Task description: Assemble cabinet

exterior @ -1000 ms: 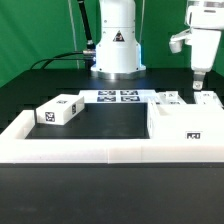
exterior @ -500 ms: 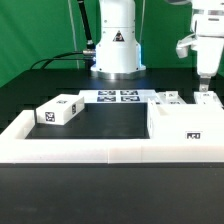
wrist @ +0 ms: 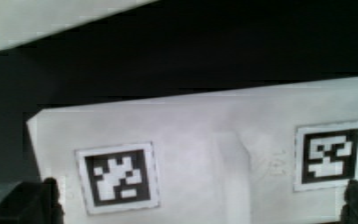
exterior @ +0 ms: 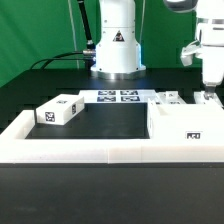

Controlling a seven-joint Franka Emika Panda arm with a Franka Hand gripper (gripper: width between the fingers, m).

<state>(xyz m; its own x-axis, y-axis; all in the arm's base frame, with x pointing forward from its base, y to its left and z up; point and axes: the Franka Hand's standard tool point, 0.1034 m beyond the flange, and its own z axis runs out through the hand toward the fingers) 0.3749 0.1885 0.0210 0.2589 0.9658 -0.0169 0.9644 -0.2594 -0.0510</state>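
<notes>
End effector (exterior: pixel 209 94) hangs fingers-down over a white tagged part behind the cabinet body (exterior: pixel 186 128). The body sits in the tabletop (exterior: pixel 110 125) corner where the near edge meets the edge on the exterior view's right, tight vs. the low white rim (exterior: pixel 90 152). So the target lies straight below, a bit toward the near edge; coming move is mostly vertical, imo. Wrist view agrees: a white tagged panel (wrist: pixel 211 140) fills it, two tags face-up, flat & matte. Which panel that is, can't tell. Body's long axis seems to run along the near edge, but it's cropped, so not sure. Jaws apart: dark finger stubs at the wrist picture's border. Room: small tagged parts (exterior: pixel 170 98) just beside on the far side, toward the marker board (exterior: pixel 120 97). A loose block (exterior: pixel 58 110) lies well apart, near the edge on the exterior view's left. Risk, I'd say: clipping the small parts on descent.
</notes>
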